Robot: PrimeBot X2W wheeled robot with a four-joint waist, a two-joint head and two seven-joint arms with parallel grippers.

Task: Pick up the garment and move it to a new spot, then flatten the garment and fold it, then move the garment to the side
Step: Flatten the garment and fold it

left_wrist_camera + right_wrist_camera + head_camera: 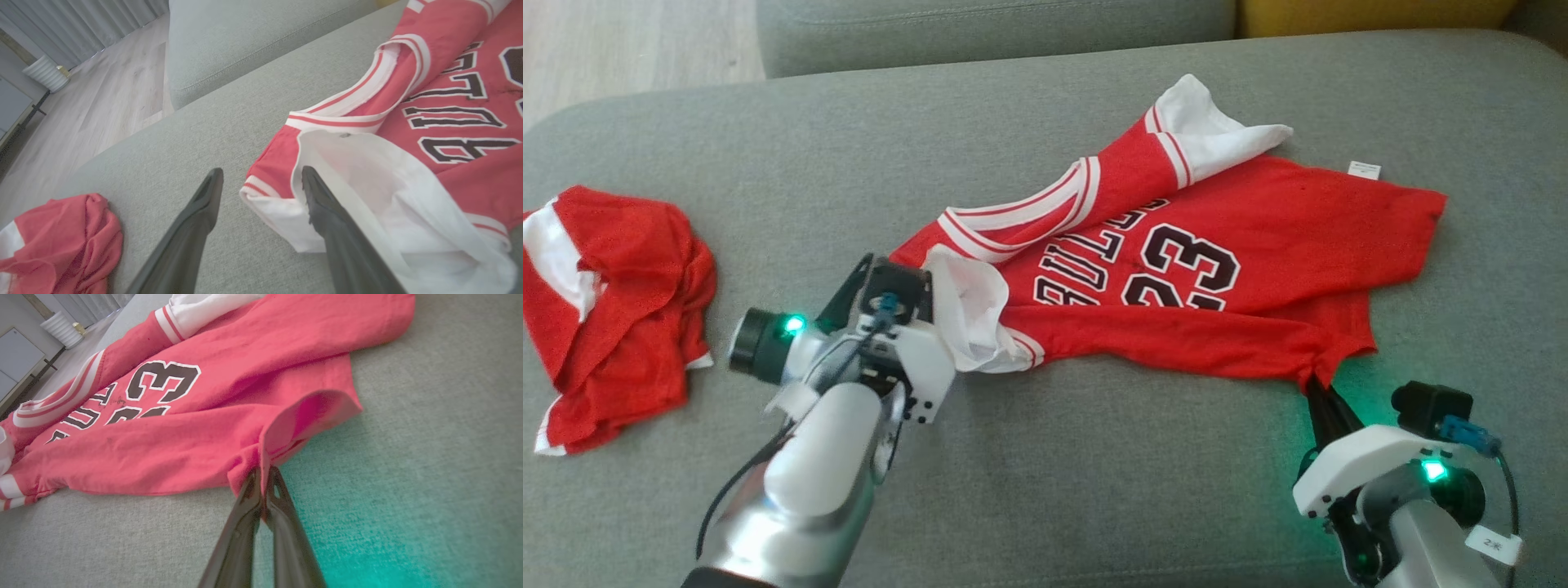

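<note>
Head view: the red jersey [1225, 245], printed with the number 23, lies spread but rumpled across the grey seat cushion [1045, 474]. Its collar end points left and its hem right. The near edge is folded over onto the print. A small white label [1364, 169] sits just beyond the jersey's far right edge. Well left of the jersey lies a second red garment [613, 310], crumpled. The left gripper [894, 278] is at the jersey's left end, against the bunched white sleeve. The right gripper [1316, 388] meets the jersey's near right hem corner.

Left wrist view: the left gripper [261, 171] has its jaws spread wide. One finger is over bare cushion just left of the jersey [449, 122]. The other rests on the white sleeve fabric [367, 171], and the striped sleeve edge lies between them. Nothing is pinched. The crumpled garment [69, 232] lies far left of the jersey.

Right wrist view: the right gripper [263, 473] is pressed closed, pinching the hem corner of the jersey [204, 416]. The cloth puckers at the fingertips. A green glow falls on the cushion just right of that corner.
</note>
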